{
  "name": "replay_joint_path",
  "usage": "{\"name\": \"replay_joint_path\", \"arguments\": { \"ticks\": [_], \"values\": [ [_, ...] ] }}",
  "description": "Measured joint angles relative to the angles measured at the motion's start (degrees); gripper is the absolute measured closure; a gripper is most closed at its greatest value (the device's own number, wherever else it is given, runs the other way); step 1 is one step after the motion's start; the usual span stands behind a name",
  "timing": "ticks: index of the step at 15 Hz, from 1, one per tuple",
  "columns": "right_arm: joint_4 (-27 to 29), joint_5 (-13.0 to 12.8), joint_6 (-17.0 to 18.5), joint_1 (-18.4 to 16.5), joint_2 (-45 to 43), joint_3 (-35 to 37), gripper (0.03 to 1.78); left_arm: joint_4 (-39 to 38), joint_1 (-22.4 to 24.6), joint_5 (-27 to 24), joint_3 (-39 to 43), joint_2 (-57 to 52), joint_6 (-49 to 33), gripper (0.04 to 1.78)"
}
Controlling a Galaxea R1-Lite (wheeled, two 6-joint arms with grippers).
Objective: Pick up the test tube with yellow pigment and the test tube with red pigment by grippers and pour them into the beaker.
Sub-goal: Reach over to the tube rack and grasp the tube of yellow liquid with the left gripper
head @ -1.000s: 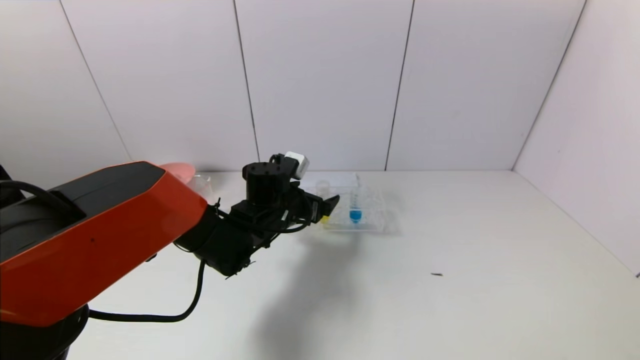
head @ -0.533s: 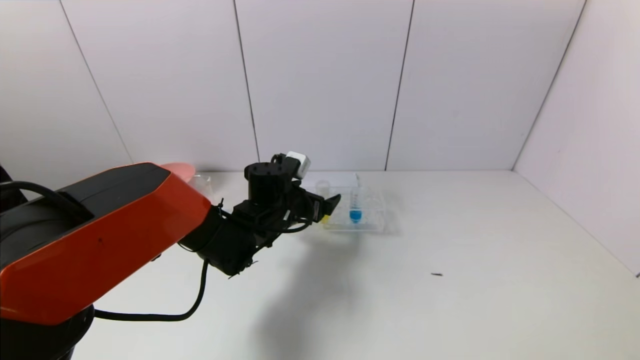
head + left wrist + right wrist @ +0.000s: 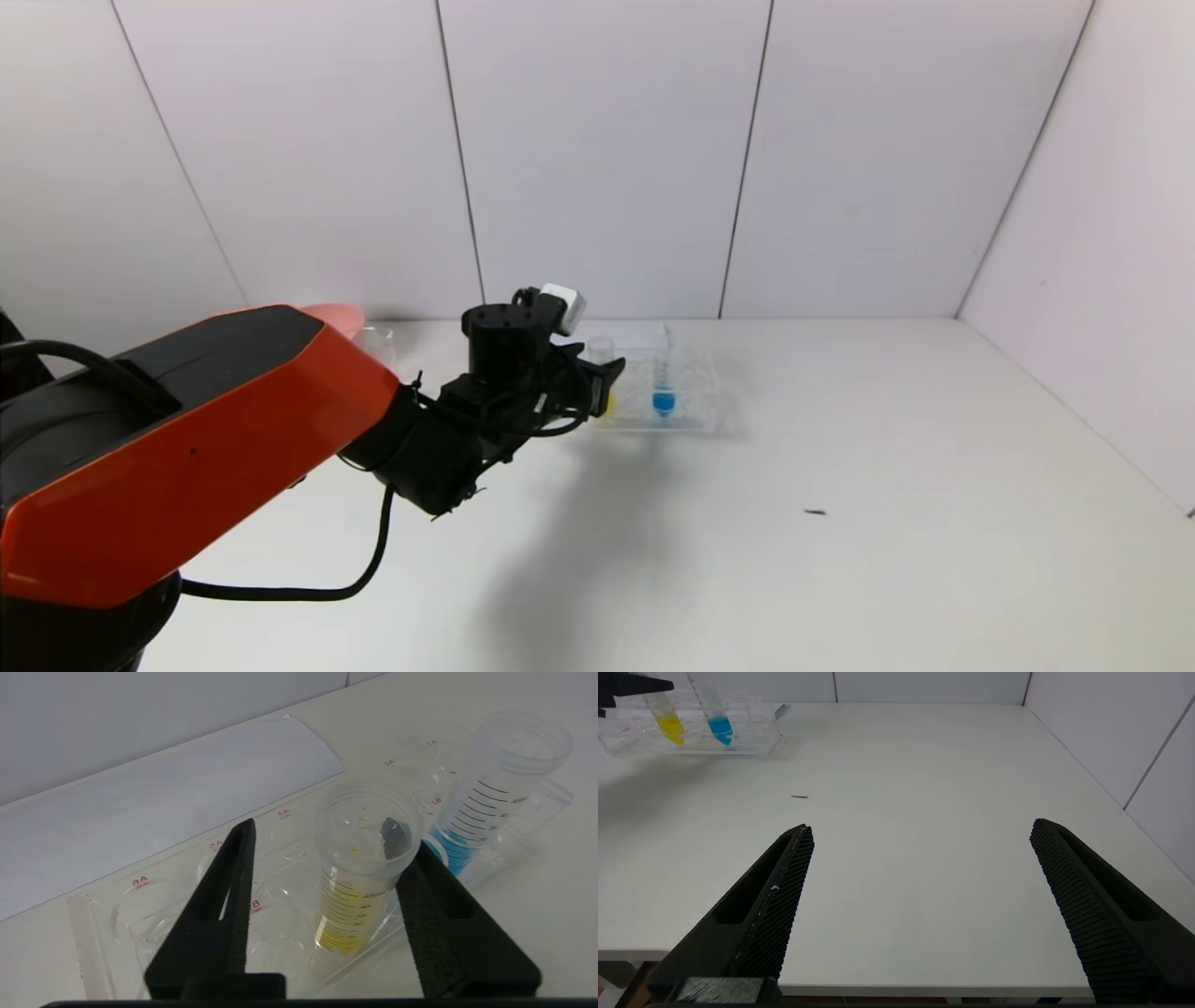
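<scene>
Left gripper (image 3: pixel 327 844) part-closed around the yellow tube (image 3: pixel 357 868), one finger touching; rack (image 3: pixel 140 914) marked A5, A6; right gripper (image 3: pixel 920 858) wide open.

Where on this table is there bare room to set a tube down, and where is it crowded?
Bare: the wide stretch of table right of the clear rack out to the side wall, and the near edge under the right end effector. Only a dark speck lies there. Crowded: the rack area, where the left end effector straddles the yellow tube beside the blue tube.

Yellow liquid in test tube with yellow pigment (image 3: pixel 348 914) (black graduations); blue-liquid tube (image 3: pixel 460 847); rack (image 3: pixel 140 905) lettering red.
</scene>
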Motion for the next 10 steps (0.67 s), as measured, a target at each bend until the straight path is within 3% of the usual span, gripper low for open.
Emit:
{"name": "replay_joint_path", "arguments": {
  "ticks": [2,3,10],
  "values": [
    [0.0,0.0,0.0,0.0,0.0,0.0,0.11,-0.07,-0.02,-0.09,0.16,0.0,0.02,1.29],
    [0.0,0.0,0.02,0.0,0.0,0.0,0.11,-0.11,-0.02,-0.06,0.22,-0.01,0.02,1.36],
    [0.0,0.0,0.02,0.02,0.0,0.0,0.11,-0.07,-0.17,0.06,0.51,-0.26,0.18,1.38]
  ]
}}
